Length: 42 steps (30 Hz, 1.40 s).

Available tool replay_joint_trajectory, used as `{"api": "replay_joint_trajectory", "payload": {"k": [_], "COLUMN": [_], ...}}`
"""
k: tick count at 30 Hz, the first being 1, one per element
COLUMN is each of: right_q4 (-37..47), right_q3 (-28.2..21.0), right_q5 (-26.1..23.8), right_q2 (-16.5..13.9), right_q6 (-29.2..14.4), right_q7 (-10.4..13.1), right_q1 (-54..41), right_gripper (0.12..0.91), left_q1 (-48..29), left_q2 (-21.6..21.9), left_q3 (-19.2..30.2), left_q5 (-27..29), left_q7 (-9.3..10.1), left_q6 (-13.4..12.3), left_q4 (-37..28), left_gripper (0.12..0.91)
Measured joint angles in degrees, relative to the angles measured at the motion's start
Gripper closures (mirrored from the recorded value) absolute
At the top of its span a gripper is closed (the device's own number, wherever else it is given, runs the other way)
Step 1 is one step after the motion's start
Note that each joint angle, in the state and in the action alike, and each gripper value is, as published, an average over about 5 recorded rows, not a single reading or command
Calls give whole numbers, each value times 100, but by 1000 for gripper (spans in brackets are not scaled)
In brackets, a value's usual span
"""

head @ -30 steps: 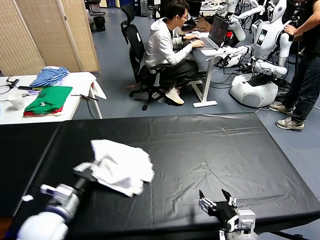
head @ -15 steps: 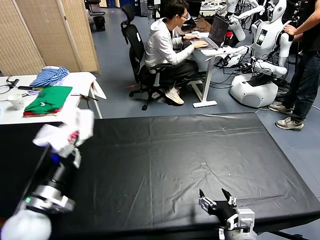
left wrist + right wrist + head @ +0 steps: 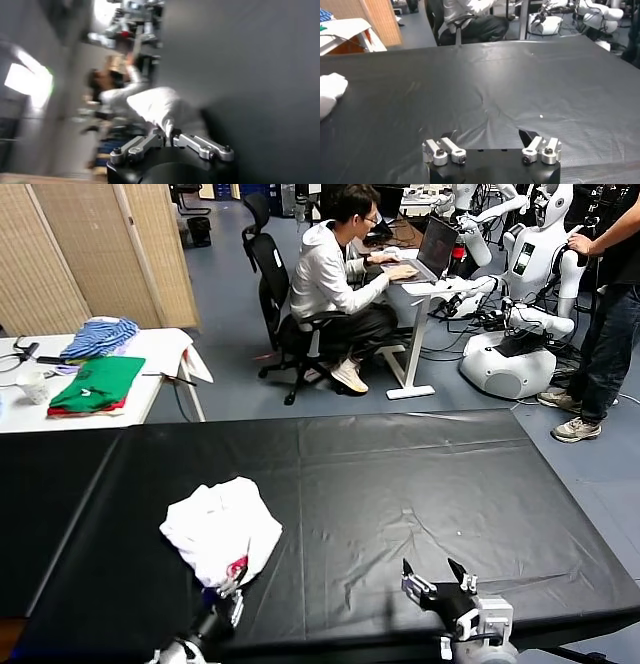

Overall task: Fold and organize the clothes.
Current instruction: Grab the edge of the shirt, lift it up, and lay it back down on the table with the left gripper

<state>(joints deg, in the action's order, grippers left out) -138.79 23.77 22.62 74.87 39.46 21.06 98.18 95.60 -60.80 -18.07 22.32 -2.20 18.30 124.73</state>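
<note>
T-shirt (image 3: 222, 529): I see it bunched in a crumpled heap on the black surface (image 3: 420, 484), left of centre near my edge.
Left gripper (image 3: 228, 586): low at the near hem; the wrist view shows its fingers (image 3: 200, 145) pinched narrow on a fold of white cloth.
Right gripper (image 3: 440, 582): parked over bare surface at the near edge, fingers (image 3: 540, 148) spread wide, holding nothing.
Doing it well: I judge I should draw the hem out low and slowly, flattening the heap before any fold.

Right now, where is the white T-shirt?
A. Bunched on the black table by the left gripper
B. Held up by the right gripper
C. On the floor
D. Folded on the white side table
A: the white T-shirt lies crumpled on the black table, its near edge at the left gripper.
</note>
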Motion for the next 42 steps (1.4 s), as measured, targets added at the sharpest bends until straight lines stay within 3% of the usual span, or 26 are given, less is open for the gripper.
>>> {"api": "replay_joint_trajectory", "payload": {"k": [3,7,12,24,32,35,42], "right_q4": [-28,-51,-81,-158,-165,-187,-197], "right_q3": [-7,-36,-78,-137,-171,-171,-164], "right_q5": [-13,-59,-141,-271,-279,-278,-274], "right_q2": [25,75,137,234,277,279,272], "right_q6": [5,5,3,-29,-24,-8,15], "right_q7": [6,11,15,27,38,27,18], "right_q1": [38,84,145,277,302,315,276], "right_gripper": [118,118,118,118,118,118,118], "left_q1": [-275,-633,-1052,-2006,-2366,-2364,-2298], "left_q2": [7,-29,-156,-530,-718,-749,-829], "left_q3": [111,266,534,1082,1237,1292,1375], "left_q5": [-1164,-2467,-3610,-4576,-4677,-4690,-4830], "left_q7": [271,496,677,1023,1127,1160,1186], "left_q6": [291,472,668,901,876,891,940], "left_q4": [5,-37,-148,-620,-880,-890,-816], "left_gripper": [826,826,826,826,826,769,384]}}
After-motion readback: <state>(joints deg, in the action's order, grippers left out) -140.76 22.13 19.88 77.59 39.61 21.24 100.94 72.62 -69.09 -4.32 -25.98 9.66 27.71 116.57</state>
